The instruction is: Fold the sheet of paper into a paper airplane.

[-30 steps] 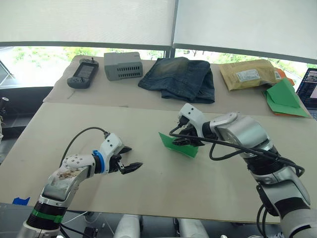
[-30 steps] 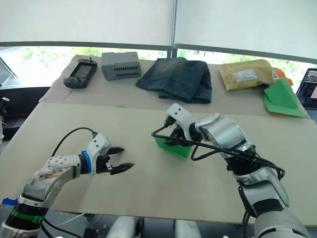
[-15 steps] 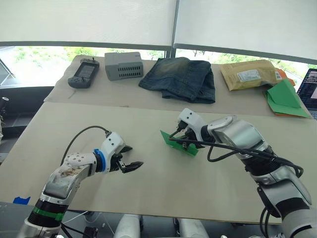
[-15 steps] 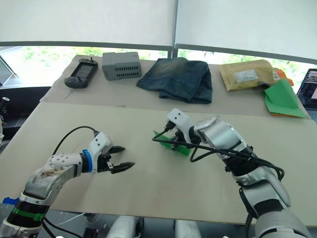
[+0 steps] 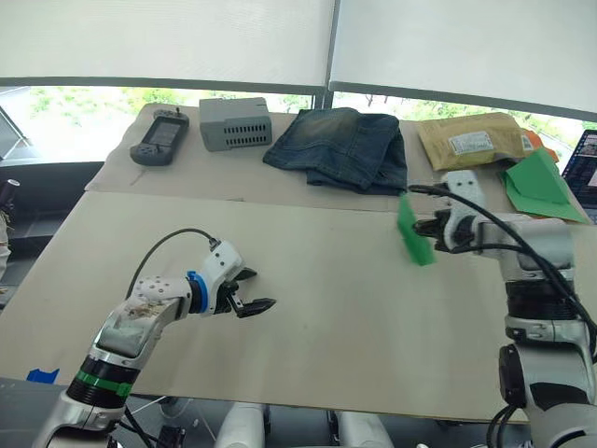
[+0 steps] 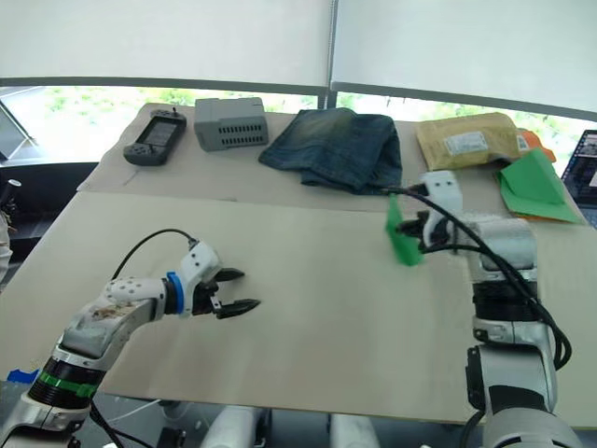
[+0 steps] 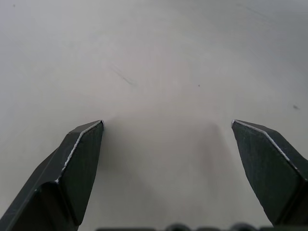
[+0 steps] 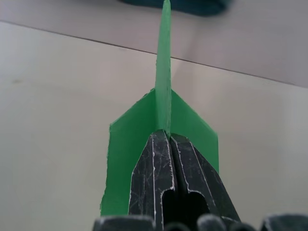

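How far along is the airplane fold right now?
Done: the paper airplane already shows a center keel with two wing flaps spread to either side. In hand: the right gripper is shut on its keel, holding it above the table. The left gripper is open over bare table. Left: apparently only setting it down or releasing it.

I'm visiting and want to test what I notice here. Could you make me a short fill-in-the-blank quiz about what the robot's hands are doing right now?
1. The right hand is shut on the ____ paper airplane.
2. The left hand hovers over the table with its fingers ____.
3. At the far edge, the folded jeans lie beside a grey ____.

Missing words: green; open; box
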{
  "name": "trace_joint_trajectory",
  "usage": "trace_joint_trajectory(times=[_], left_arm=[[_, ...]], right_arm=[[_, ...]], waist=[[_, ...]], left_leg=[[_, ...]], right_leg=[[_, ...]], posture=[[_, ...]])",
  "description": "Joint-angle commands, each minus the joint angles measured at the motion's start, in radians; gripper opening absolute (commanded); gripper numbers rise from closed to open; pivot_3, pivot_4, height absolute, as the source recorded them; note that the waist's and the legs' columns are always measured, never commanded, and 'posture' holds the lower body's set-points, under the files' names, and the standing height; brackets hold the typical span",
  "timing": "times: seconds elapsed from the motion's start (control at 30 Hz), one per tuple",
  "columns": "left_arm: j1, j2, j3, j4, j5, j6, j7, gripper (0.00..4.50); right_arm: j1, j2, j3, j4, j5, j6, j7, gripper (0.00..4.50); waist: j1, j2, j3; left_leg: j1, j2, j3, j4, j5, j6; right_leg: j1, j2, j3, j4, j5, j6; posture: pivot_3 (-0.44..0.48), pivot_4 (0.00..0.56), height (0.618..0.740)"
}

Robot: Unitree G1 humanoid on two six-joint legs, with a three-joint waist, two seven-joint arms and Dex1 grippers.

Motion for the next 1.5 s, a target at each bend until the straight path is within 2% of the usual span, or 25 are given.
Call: trace_joint_trajectory(times=[0.03,0.37,0.63,0.73,0.93,1.0,1.07,1.13,1.2,1.23,1.33,1.4,1.43,1.5], left_arm=[[-0.012,-0.013,-0.039,0.036,0.032,-0.03,-0.01,4.5],[-0.002,-0.04,-0.039,0.044,0.049,-0.045,-0.004,4.5],[0.018,-0.037,-0.02,0.032,0.047,-0.059,0.002,4.5],[0.015,-0.04,0.0,0.03,0.03,-0.066,-0.005,4.5],[-0.007,-0.026,0.067,0.018,-0.032,-0.048,-0.042,4.5],[-0.019,-0.025,0.102,0.015,-0.066,-0.034,-0.05,4.5],[-0.015,-0.024,0.152,0.005,-0.106,-0.034,-0.053,4.5],[0.005,-0.016,0.201,-0.006,-0.149,-0.018,-0.066,4.5],[0.051,0.017,0.246,-0.011,-0.154,-0.051,-0.089,4.5],[0.071,0.028,0.267,-0.013,-0.157,-0.061,-0.091,4.5],[0.168,0.053,0.304,-0.052,-0.095,-0.163,-0.056,4.5],[0.227,0.052,0.353,-0.07,-0.121,-0.139,-0.029,4.5],[0.249,0.058,0.364,-0.076,-0.132,-0.134,-0.032,4.5],[0.307,0.067,0.394,-0.084,-0.123,-0.183,-0.043,4.5]], right_arm=[[-0.069,-0.064,-0.028,0.135,-0.05,-0.123,-0.034,0.01],[-0.165,-0.116,0.093,0.504,-0.12,-0.328,0.114,0.01],[-0.182,-0.131,0.133,0.606,-0.15,-0.425,0.241,0.01],[-0.19,-0.143,0.115,0.576,-0.141,-0.41,0.255,0.92],[-0.166,-0.241,0.122,0.275,-0.122,-0.257,0.337,3.05],[-0.12,-0.291,0.143,0.139,-0.117,-0.264,0.392,3.73],[-0.063,-0.289,0.106,0.0,-0.063,-0.332,0.442,4.45],[0.006,-0.265,0.046,-0.138,0.024,-0.384,0.504,4.45],[0.125,-0.245,-0.015,-0.313,0.128,-0.357,0.552,4.45],[0.173,-0.237,-0.039,-0.373,0.162,-0.294,0.537,4.45],[0.372,-0.163,-0.12,-0.56,0.216,-0.384,0.497,4.45],[0.483,-0.133,-0.147,-0.647,0.25,-0.431,0.512,4.45],[0.527,-0.116,-0.155,-0.677,0.26,-0.467,0.519,4.45],[0.666,-0.089,-0.095,-0.714,0.182,-0.694,0.553,4.45]], waist=[[-0.002,0.001,0.0],[-0.009,0.001,0.0],[-0.016,0.001,0.0],[-0.02,0.002,0.0],[-0.025,0.008,0.004],[-0.024,0.009,0.005],[-0.025,0.009,0.005],[-0.033,0.008,0.006],[-0.036,0.008,0.006],[-0.037,0.008,0.006],[-0.024,0.009,0.006],[-0.018,0.008,0.007],[-0.017,0.008,0.007],[-0.011,0.008,0.007]], left_leg=[[0.0,0.0,0.0,0.0,0.0,0.0],[0.0,0.0,0.001,0.0,0.0,0.0],[0.001,0.001,0.001,0.0,0.0,0.0],[0.001,0.001,0.001,0.0,0.0,0.0],[-0.002,0.001,0.001,0.0,0.0,0.0],[-0.002,0.001,0.001,-0.001,0.0,0.0],[-0.002,0.002,0.0,-0.001,0.0,0.0],[-0.001,0.002,0.0,-0.001,0.0,0.0],[-0.001,0.003,0.0,-0.001,0.0,0.0],[-0.001,0.003,-0.001,-0.002,0.0,0.0],[-0.001,0.003,-0.002,-0.001,0.0,0.0],[-0.001,0.003,-0.002,-0.001,0.0,0.0],[-0.001,0.003,-0.002,-0.001,0.0,0.0],[-0.001,0.003,-0.002,0.0,0.0,0.0]], right_leg=[[0.0,0.0,0.0,0.0,0.0,0.0],[0.001,0.001,0.001,-0.001,0.0,0.001],[0.001,0.001,0.002,-0.002,0.001,0.002],[0.001,0.001,0.002,-0.002,0.001,0.002],[-0.001,0.0,0.002,-0.001,0.001,0.002],[-0.002,0.001,0.002,-0.001,0.001,0.002],[-0.002,0.001,0.001,-0.002,0.001,0.002],[-0.002,0.002,0.001,-0.002,0.001,0.002],[-0.001,0.002,0.002,-0.001,0.001,0.002],[-0.001,0.002,0.002,-0.001,0.001,0.002],[-0.002,0.001,0.002,0.0,0.001,0.002],[0.0,0.0,0.001,-0.001,0.001,0.003],[0.0,-0.001,0.001,-0.001,0.0,0.003],[-0.001,-0.001,0.002,-0.002,-0.001,0.006]], posture=[[0.0,0.15,0.74],[0.0,0.15,0.74],[0.0,0.15,0.74],[0.0,0.15,0.74],[0.0,0.15,0.74],[0.0,0.15,0.74],[0.0,0.15,0.74],[0.0,0.15,0.74],[0.0,0.15,0.74],[0.0,0.15,0.74],[0.0,0.15,0.74],[0.0,0.15,0.74],[0.0,0.15,0.74],[0.0,0.15,0.74]])
